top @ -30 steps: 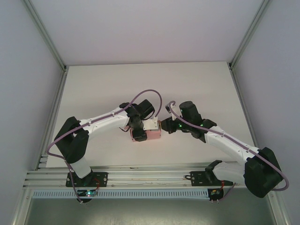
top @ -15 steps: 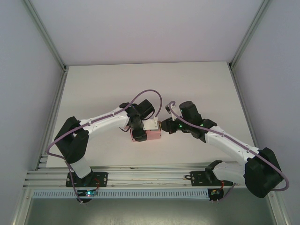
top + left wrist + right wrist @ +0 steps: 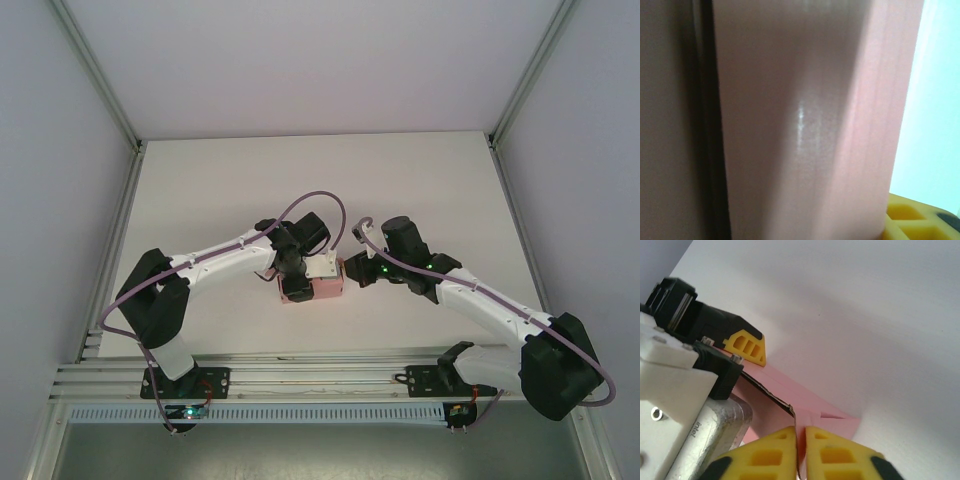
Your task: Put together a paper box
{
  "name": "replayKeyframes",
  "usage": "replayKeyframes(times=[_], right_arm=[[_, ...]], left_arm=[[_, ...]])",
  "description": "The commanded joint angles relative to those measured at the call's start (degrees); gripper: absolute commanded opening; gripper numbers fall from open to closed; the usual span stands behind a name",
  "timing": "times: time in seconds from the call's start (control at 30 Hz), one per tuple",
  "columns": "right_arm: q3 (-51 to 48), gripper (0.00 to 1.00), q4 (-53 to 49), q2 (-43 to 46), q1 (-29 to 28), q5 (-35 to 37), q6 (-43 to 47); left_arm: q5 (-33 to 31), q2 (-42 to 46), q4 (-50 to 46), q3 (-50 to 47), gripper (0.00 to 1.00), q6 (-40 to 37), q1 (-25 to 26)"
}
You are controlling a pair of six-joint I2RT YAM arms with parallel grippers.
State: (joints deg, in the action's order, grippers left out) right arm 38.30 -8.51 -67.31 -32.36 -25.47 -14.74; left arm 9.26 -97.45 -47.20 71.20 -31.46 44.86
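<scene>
The pink paper box (image 3: 322, 290) sits partly folded mid-table between both arms. My left gripper (image 3: 296, 280) comes down on its left part and is part open. In the left wrist view a pink wall of the paper box (image 3: 805, 125) is pressed up close, with one yellow fingertip (image 3: 917, 220) beside it. My right gripper (image 3: 347, 272) meets the box's right side. In the right wrist view the right gripper (image 3: 800, 432) is shut on a thin upright flap edge of the paper box (image 3: 812, 405). The left gripper's yellow fingertip (image 3: 746, 346) rests at the far side.
The white table (image 3: 200, 180) lies bare around the box. Aluminium rails (image 3: 300, 380) run along the near edge by the arm bases. Grey walls with metal posts (image 3: 100, 80) close in the left, right and back sides.
The right arm's wrist has hardly moved. The left arm and the box have not moved.
</scene>
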Motion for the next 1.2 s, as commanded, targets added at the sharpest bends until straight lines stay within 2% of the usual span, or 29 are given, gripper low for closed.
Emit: replayKeyframes(times=[0.0,0.1,0.37,0.5,0.67,0.77,1.0,1.07,1.17], right_arm=[[1.14,0.03,0.42,0.07,0.0,-2.01,-0.34],[1.55,0.0,1.57,0.85,-0.07,-4.19,-3.41],[-0.85,0.0,12.71,0.29,-0.31,-5.3,-22.05],[-1.69,0.0,16.35,-0.41,-0.44,-6.18,-27.54],[-5.3,0.0,27.61,-1.16,0.9,-6.85,-38.57],[-6.04,0.0,31.03,-1.37,1.15,-7.01,-41.52],[-5.87,0.0,31.33,-2.69,1.69,-9.64,-40.95],[-5.66,0.0,29.88,-3.17,1.8,-10.69,-34.34],[-4.92,0.0,20.09,-3.03,1.03,-6.65,-17.87]], left_arm=[[0.89,-0.58,0.0,0.5,0.54,-0.37,-0.68],[0.17,-0.84,0.08,0.7,0.54,-0.12,-0.71],[-0.37,-1.35,0.69,0.99,0.54,0.39,-0.61],[-0.03,-1.9,0.91,1.28,0.54,0.55,-0.52],[-0.2,-2.77,0.71,1.68,0.53,0.32,-0.43],[0.08,-2.8,0.66,1.49,0.53,0.01,-0.4],[0.33,-2.76,1.01,1.22,0.53,-0.45,-0.39],[0.41,-2.88,1.04,1.15,0.53,-0.56,-0.42],[0.14,-2.8,1.23,1.03,0.53,-0.53,-0.47]])
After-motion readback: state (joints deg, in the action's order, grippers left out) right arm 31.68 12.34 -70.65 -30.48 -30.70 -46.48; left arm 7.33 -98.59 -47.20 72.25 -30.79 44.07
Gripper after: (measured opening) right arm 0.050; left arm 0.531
